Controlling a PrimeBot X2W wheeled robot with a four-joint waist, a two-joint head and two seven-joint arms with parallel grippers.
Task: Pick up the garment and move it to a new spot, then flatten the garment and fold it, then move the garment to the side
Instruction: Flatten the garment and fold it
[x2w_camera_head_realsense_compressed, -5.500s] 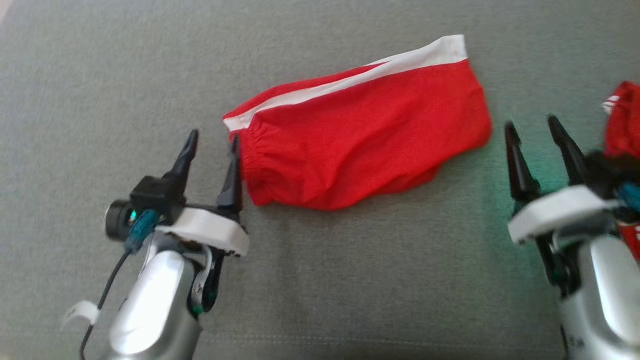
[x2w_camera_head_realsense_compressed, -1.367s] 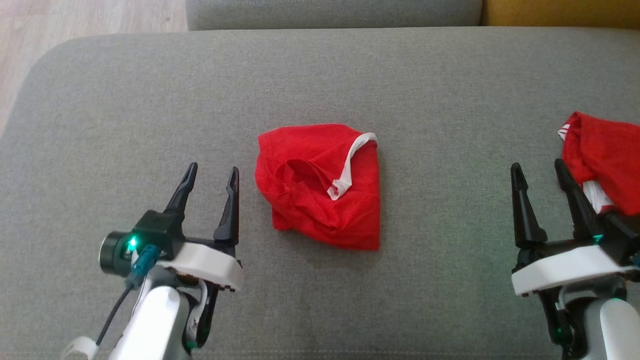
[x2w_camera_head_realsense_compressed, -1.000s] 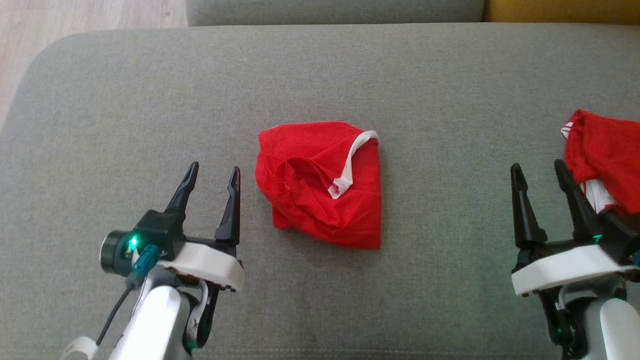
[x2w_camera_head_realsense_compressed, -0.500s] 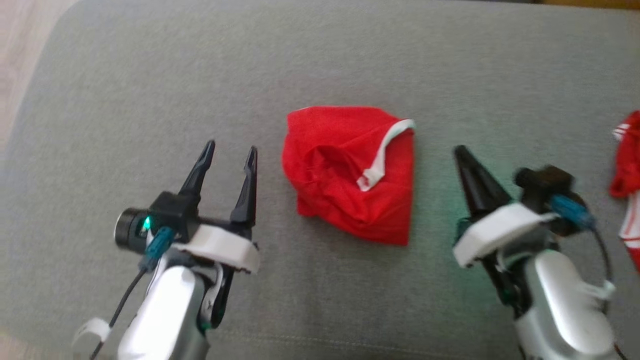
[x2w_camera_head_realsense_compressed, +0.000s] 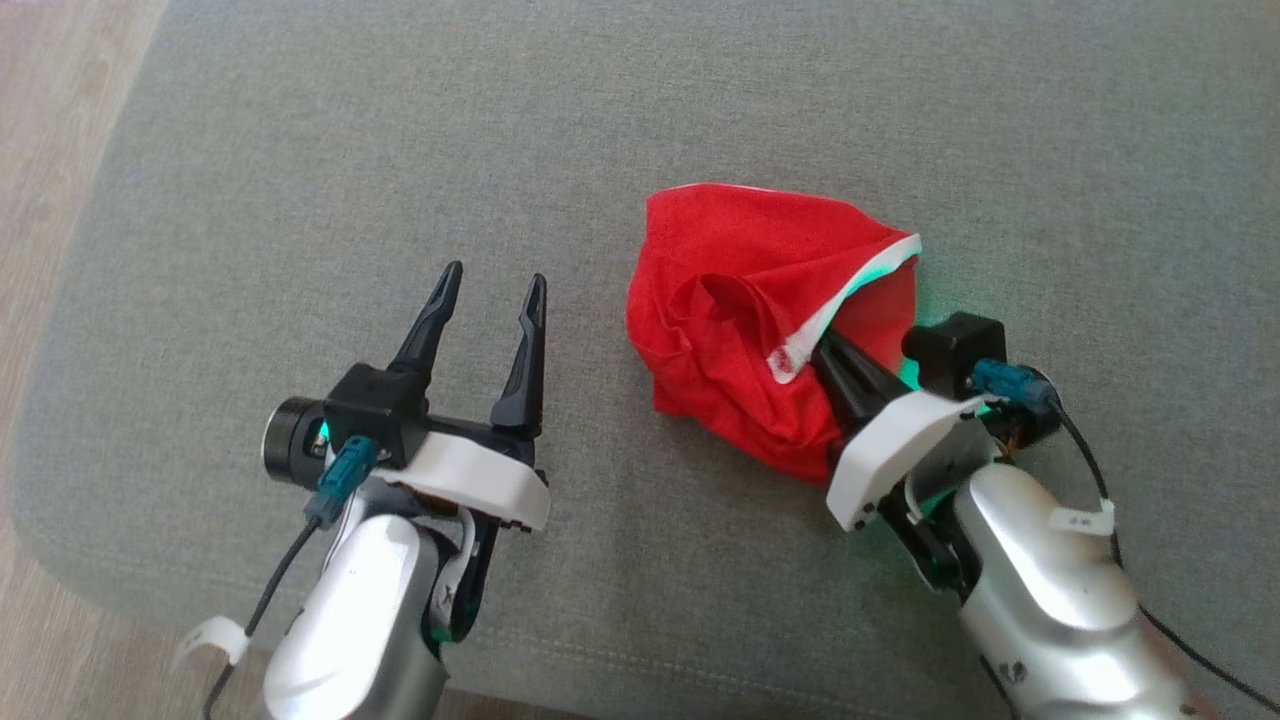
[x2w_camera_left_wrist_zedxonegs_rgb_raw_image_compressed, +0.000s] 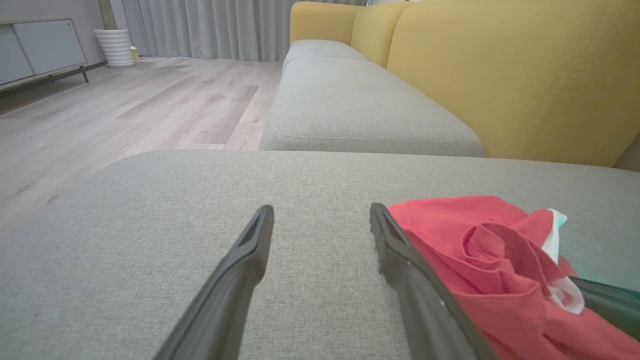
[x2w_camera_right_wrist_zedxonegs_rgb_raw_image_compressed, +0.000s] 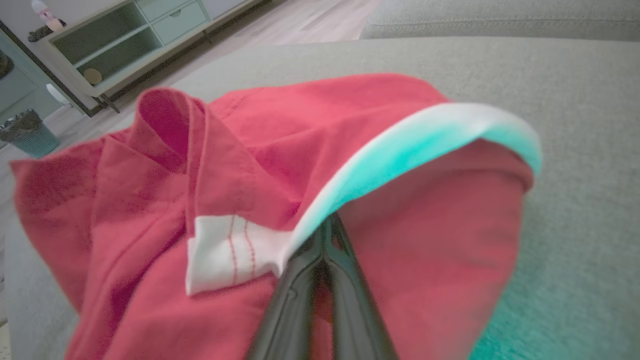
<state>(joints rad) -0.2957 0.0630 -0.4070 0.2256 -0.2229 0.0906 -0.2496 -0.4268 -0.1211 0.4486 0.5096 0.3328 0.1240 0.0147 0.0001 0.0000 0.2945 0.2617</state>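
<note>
Red garment (x2w_camera_head_realsense_compressed: 740, 300), crumpled in a heap with a white band (x2w_camera_head_realsense_compressed: 860, 280) along one edge, lies on the grey cushion (x2w_camera_head_realsense_compressed: 300, 150), well in from its left edge and clear of its near edge. The right gripper (x2w_camera_head_realsense_compressed: 825, 350) reaches into the heap from the near right side. Its fingers (x2w_camera_right_wrist_zedxonegs_rgb_raw_image_compressed: 300, 295) are pressed together and pinch the white band, their tips hidden beneath it. The left gripper (x2w_camera_head_realsense_compressed: 497, 275) hovers just left of the garment with its jaws spread wide and nothing between them. Its right finger is close to the cloth's left side.
</note>
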